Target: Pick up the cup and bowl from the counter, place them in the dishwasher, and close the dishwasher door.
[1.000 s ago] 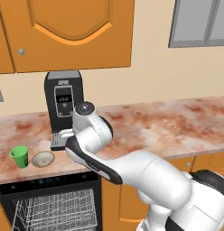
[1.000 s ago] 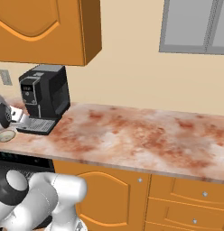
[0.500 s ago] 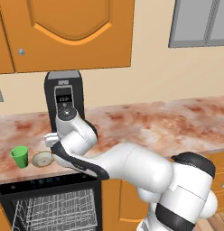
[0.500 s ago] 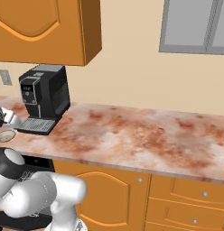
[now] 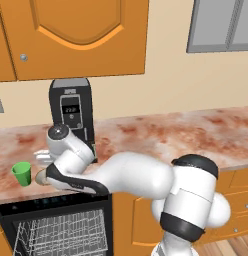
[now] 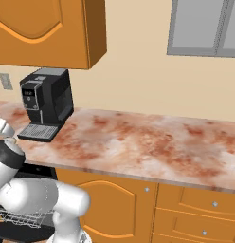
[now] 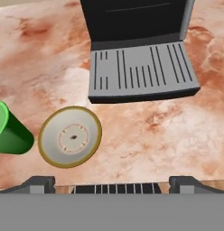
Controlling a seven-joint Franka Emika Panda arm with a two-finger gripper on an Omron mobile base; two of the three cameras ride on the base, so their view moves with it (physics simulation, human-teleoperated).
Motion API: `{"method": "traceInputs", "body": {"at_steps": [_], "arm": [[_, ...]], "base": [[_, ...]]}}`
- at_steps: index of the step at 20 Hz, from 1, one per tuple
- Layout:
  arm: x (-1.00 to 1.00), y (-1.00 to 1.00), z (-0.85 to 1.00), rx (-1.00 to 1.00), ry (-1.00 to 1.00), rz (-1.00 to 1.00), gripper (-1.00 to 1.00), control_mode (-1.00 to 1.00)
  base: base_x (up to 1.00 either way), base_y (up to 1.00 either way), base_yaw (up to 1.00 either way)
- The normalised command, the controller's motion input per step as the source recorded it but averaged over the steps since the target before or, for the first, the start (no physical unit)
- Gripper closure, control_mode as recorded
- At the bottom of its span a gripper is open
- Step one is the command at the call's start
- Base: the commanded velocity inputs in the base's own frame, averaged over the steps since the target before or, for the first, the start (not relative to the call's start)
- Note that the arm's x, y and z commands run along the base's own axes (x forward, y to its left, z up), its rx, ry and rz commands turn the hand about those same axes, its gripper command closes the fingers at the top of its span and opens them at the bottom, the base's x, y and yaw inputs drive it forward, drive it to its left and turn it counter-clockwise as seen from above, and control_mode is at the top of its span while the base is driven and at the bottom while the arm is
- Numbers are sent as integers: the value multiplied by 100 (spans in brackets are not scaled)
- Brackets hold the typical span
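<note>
Here the cup (image 7: 9, 131) stands upright beside the flat-lying bowl (image 7: 70, 136), jaws spread wide, empty.

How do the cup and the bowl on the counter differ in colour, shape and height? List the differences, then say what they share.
The cup is bright green; the bowl is beige with a darker tan rim. The cup is a tall tumbler; the bowl is a shallow, flat round dish. The cup stands higher than the bowl. Both sit upright on the marbled counter, side by side but apart, in front of the coffee machine.

The arm has swung left; its tool (image 7: 112, 182) now seemingly hovers near the bowl (image 7: 70, 136).
</note>
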Motion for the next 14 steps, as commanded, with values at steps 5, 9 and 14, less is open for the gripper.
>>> {"method": "traceInputs", "body": {"at_steps": [5,9,14], "arm": [[0,40,0,0,0,-5,-100,-100],[4,30,0,0,0,-3,-100,-100],[15,18,0,0,0,-2,-100,-100]], "base": [[0,0,0],[0,0,0],[0,0,0]]}}
